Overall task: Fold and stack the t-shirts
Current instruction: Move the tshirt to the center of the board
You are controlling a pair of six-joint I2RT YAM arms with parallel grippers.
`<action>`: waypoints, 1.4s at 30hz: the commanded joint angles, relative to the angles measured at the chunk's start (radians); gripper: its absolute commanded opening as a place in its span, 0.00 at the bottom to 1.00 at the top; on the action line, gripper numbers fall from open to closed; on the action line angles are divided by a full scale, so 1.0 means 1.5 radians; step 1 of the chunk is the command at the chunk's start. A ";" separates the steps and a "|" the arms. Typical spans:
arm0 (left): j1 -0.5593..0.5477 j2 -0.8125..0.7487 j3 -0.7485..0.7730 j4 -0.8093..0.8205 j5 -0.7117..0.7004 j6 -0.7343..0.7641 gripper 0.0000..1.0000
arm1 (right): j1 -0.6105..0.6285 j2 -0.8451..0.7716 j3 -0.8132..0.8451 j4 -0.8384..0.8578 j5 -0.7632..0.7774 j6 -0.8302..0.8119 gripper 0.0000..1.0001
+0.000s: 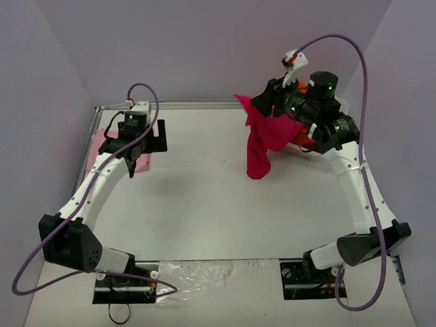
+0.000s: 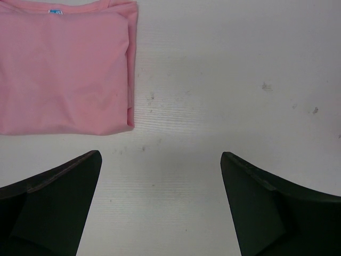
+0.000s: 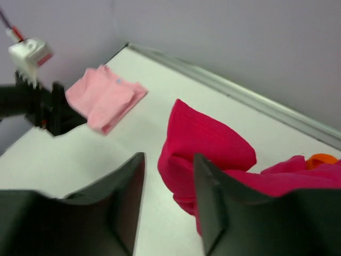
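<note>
Evidently the pick-up step is in hand, with the right gripper point(image 3: 168, 156) letting go of the crimson t-shirt point(image 1: 262, 139) dangling below its fingers, the left gripper point(image 2: 160, 154) spread wide with 1 folded pink t-shirt point(image 2: 64, 69) beyond its left finger, so next the crimson one probably needs laying out flat.

The left arm point(image 1: 95, 184) and right arm point(image 1: 359, 185) are white tubular links joined by black cylindrical motor housings that carry small green lights point(image 1: 330, 86). A purple cable point(image 1: 153, 102) loops from each. The left gripper point(image 2: 160, 160) has matte black, wedge-shaped fingers point(image 2: 58, 197). Black base plates point(image 1: 126, 289) lie at the near edge.
</note>
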 commanded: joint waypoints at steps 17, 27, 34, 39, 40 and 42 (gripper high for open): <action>-0.020 0.005 0.014 0.002 -0.008 0.013 0.94 | 0.060 -0.007 -0.139 0.024 0.444 -0.008 0.56; -0.023 0.009 0.016 0.001 -0.009 0.013 0.94 | 0.018 0.112 -0.148 0.025 0.578 0.024 0.47; -0.026 0.015 0.016 -0.001 -0.012 0.015 0.94 | -0.048 0.202 -0.131 0.032 0.549 0.047 0.47; -0.026 0.021 0.018 0.000 -0.011 0.015 0.94 | -0.081 0.237 -0.111 0.032 0.513 0.055 0.51; -0.026 0.021 0.019 0.000 -0.011 0.015 0.94 | -0.086 0.248 -0.108 0.032 0.510 0.056 0.52; -0.026 0.023 0.019 -0.001 -0.012 0.015 0.94 | -0.092 0.258 -0.105 0.031 0.505 0.056 0.53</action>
